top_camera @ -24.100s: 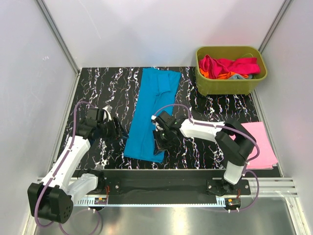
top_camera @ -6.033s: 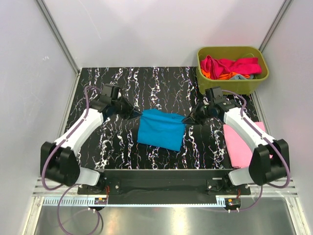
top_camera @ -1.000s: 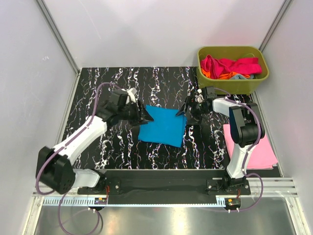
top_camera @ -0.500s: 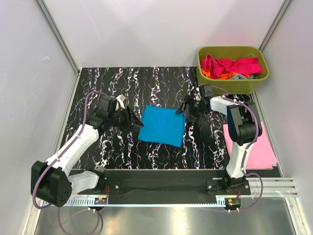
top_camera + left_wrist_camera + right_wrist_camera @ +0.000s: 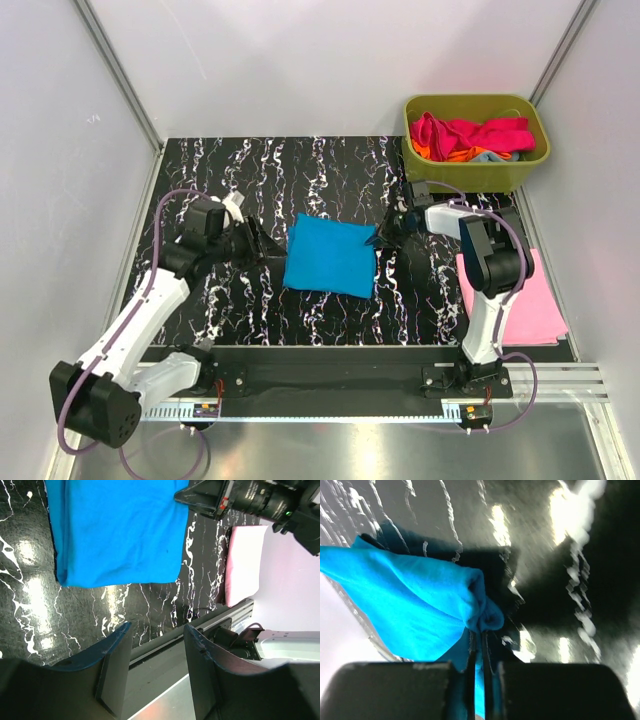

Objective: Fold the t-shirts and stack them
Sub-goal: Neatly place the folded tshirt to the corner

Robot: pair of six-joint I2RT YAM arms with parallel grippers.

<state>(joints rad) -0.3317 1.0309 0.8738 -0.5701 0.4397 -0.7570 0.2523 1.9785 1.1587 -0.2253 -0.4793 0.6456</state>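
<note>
Now that its jaws are closing tight, the right gripper (image 5: 377, 240) is pinching the right edge of the folded cyan t-shirt (image 5: 330, 255), which is lying in the middle of the counter (image 5: 200, 170). The left gripper (image 5: 262, 245) is backing away leftward, jaws apart and empty. A move toward the pink t-shirt (image 5: 535, 300) is probably coming.

No readable text, label, brand, number or sign — none in any of the three views

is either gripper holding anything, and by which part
The right gripper is shut on the blue t-shirt, pinching bunched cloth at its far right corner. The left gripper is open and holds nothing.
</note>
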